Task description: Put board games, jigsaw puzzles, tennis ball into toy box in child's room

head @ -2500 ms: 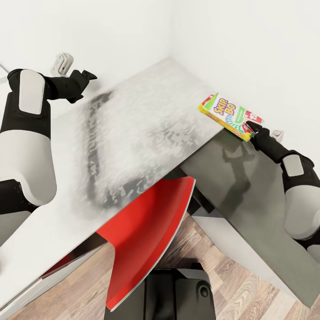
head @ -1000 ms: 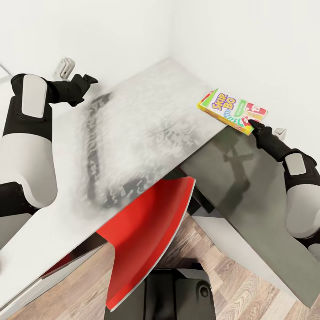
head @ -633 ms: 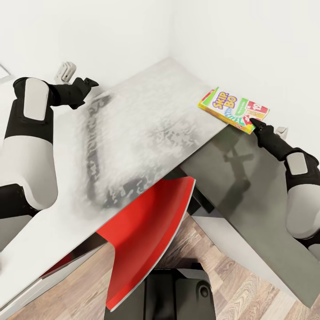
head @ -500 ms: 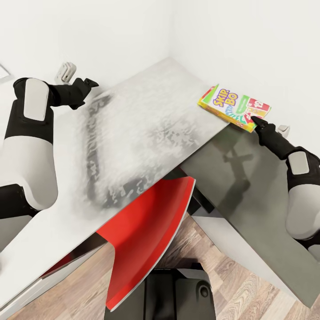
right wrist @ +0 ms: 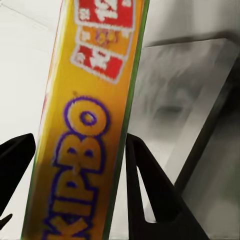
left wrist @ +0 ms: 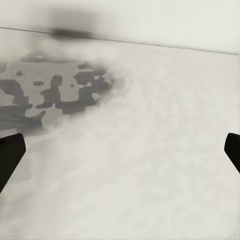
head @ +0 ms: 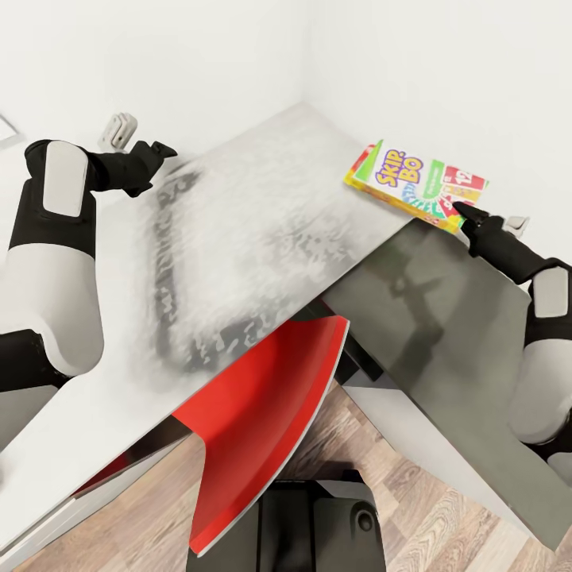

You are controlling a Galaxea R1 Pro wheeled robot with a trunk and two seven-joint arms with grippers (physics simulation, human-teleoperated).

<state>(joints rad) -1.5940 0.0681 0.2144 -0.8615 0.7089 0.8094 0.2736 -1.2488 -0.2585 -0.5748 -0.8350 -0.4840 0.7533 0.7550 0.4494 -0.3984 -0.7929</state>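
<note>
The Skip-Bo board game (head: 413, 184) hangs over the far right corner of the light grey table (head: 318, 159). My right gripper (head: 459, 210) is shut on its near end. In the right wrist view the box's yellow edge (right wrist: 87, 150) runs between the two black fingers (right wrist: 147, 192). My left gripper (head: 163, 148) hovers above the table's far left side. It is open, with fingertips (left wrist: 9, 156) wide apart and nothing between them. A smeared dark grey rectangular outline (head: 163, 262) lies on the table; I cannot tell whether it is the toy box.
White walls meet in a corner behind the table. A red chair (head: 262, 405) is tucked under the table's near edge. The dark grey side panel (head: 445, 334) slopes down on the right. A small white wall fitting (head: 117, 127) sits close to my left gripper. Wood-plank floor lies below.
My right gripper has carried the Skip-Bo box a little up and to the right, and the box has turned slightly. The left arm moved a bit early on, then stayed still.
</note>
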